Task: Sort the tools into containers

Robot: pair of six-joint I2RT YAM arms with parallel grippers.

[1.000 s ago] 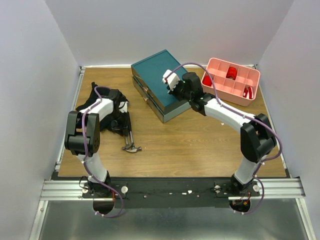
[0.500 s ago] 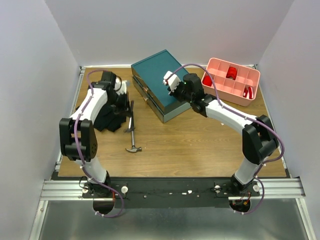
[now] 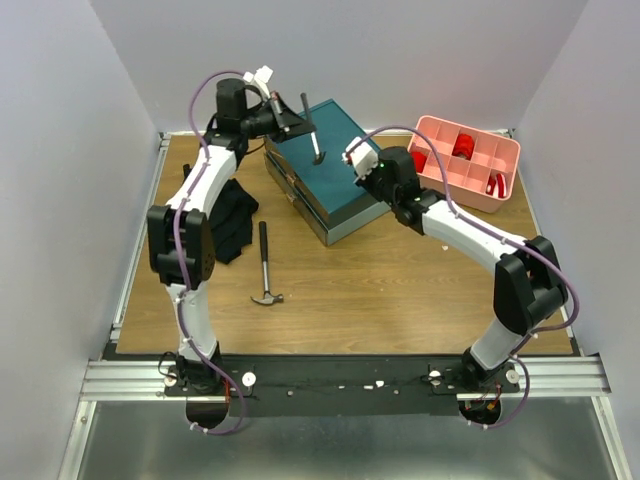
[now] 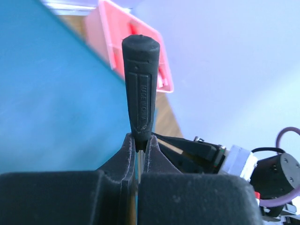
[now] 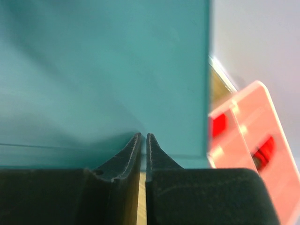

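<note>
**Hammer in the air over the teal box, its twin flat on the bench**

The left gripper (image 4: 139,149) is high at the back of the scene, and its black fingers (image 4: 125,161) are pinched tight on the hammer (image 4: 140,91). They grip just below the dark moulded handle, where it narrows. The handle is matte and rubbery, with raised ribs running its length and a rounded butt end. In the overhead view the hammer hangs nearly upright, handle up and steel head down. It sits above the flat, smooth lid of the teal box (image 3: 322,190), clear of the surface.

The box is a broad rectangular slab set at an angle on the wood-grain bench (image 3: 400,290). Its stacked drawer fronts (image 3: 290,192) face the left side.

The right gripper (image 5: 143,140) is up over the right edge of the box's lid. Its wedge-shaped fingers (image 5: 157,159) are pressed almost together with a thin slit between them and nothing in it. The plain teal lid takes up much of its view, and I can't tell whether the tips touch it.

The second hammer (image 3: 263,262) lies flat on the bench, well apart from the box. Its slim dark handle points away from the arm bases, and its steel claw head is nearest them. Just to its left is the crumpled black cloth (image 3: 232,220).

At the far right stands a pink plastic tray (image 3: 512,165), divided into compartments with glossy red pieces (image 3: 462,146) in some of them.
</note>
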